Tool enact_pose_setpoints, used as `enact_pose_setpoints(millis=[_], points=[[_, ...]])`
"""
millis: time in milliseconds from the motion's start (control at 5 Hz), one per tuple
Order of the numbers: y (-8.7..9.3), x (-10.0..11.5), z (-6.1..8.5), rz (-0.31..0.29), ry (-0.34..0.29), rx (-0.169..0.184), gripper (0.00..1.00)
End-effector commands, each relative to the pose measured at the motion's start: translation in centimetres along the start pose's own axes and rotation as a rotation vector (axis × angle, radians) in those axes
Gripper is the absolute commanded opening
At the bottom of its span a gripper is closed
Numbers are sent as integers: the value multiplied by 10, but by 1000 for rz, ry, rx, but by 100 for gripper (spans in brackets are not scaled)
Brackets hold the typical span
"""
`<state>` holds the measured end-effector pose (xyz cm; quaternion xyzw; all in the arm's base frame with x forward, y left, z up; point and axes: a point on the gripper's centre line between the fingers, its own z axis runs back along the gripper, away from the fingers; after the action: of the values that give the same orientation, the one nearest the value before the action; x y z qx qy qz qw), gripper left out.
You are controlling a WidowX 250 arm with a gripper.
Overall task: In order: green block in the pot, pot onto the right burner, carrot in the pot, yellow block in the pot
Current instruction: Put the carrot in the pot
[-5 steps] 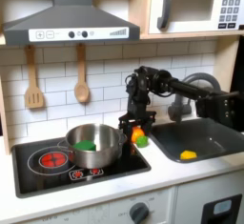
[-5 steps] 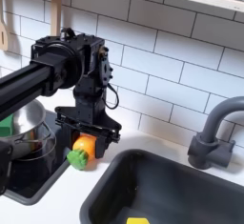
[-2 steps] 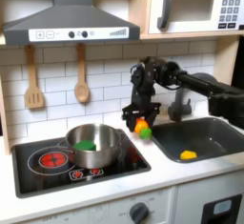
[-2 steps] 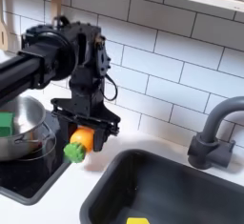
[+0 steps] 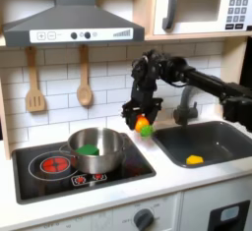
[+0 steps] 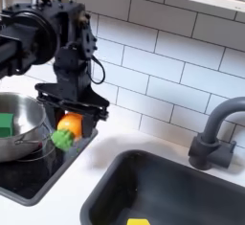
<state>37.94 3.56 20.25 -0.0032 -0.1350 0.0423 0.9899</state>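
Note:
The carrot (image 5: 144, 127) (image 6: 67, 128) hangs in the air, orange with its green tip pointing down, and my gripper (image 5: 142, 122) (image 6: 69, 122) is shut on it. It is held just beyond the pot's rim on the sink side, above the stove edge. The silver pot (image 5: 96, 148) (image 6: 21, 125) stands on the right burner in the first exterior view, with the green block (image 5: 90, 149) (image 6: 6, 125) inside it. The yellow block (image 5: 194, 159) (image 6: 140, 222) lies on the floor of the dark grey sink (image 5: 224, 139) (image 6: 182, 183).
A black cooktop (image 5: 49, 166) carries a red-ringed burner on the first exterior view's left. The dark curved faucet (image 5: 185, 104) (image 6: 216, 133) rises behind the sink. A spatula (image 5: 34, 83) and a wooden spoon (image 5: 84, 78) hang on the tiled wall under the range hood.
My gripper has lifted the carrot off the counter, mostly straight up, beside the pot. Pot, green block and yellow block have stayed put.

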Motion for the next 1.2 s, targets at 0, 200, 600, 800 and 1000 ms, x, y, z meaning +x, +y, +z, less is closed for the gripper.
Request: enact_pose_setpoints(millis=[0, 200, 600, 800, 1000], points=[[28, -3, 23, 84, -51, 41, 0], [38, 1, 26, 139, -63, 65, 0], [55, 11, 15, 280, -33, 119, 0], [64, 10, 7, 340, -6, 146, 0], [73, 4, -1, 401, 22, 173, 0]])
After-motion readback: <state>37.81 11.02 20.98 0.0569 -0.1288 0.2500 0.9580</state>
